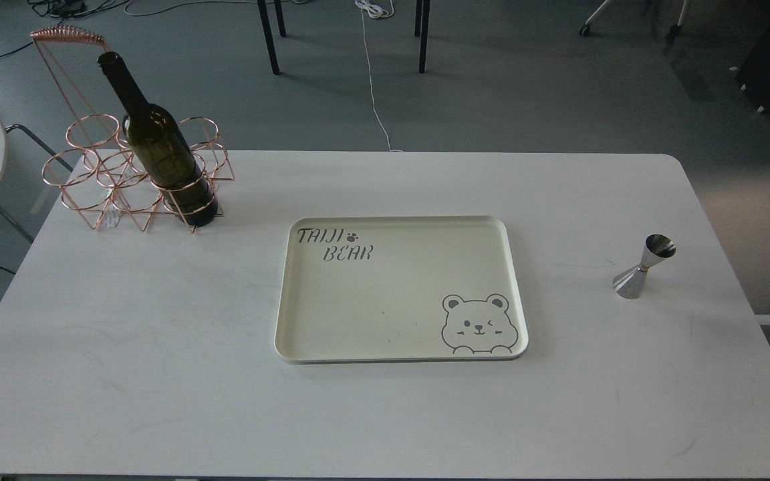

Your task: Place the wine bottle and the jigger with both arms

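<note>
Looking down across the white rectangular table (158,374), we see only a black part of our left gripper at the upper left edge of the frame, so we cannot tell whether our grippers' fingers are spread or pressed together; a dark curved piece shows at the right edge of the frame, and we cannot say what it is. In the upper left of the frame the tall dark olive-green glass wine bottle (161,147) stands in the front right ring of a rose-gold wire bottle carrier (101,184) (its coiled handle rises to the upper left); the bottle leans up and left in the picture, its mouth uncorked; the carrier's other rings hold nothing. At the centre of the frame lies a cream rectangular tray (398,334) with rounded corners, printed "TAIJI BEAR" at its upper left and a winking bear at its lower right; nothing lies in it. At the right of the frame, well apart from the tray, the small shiny steel double-cone jigger (644,266) stands upright on the table.
</note>
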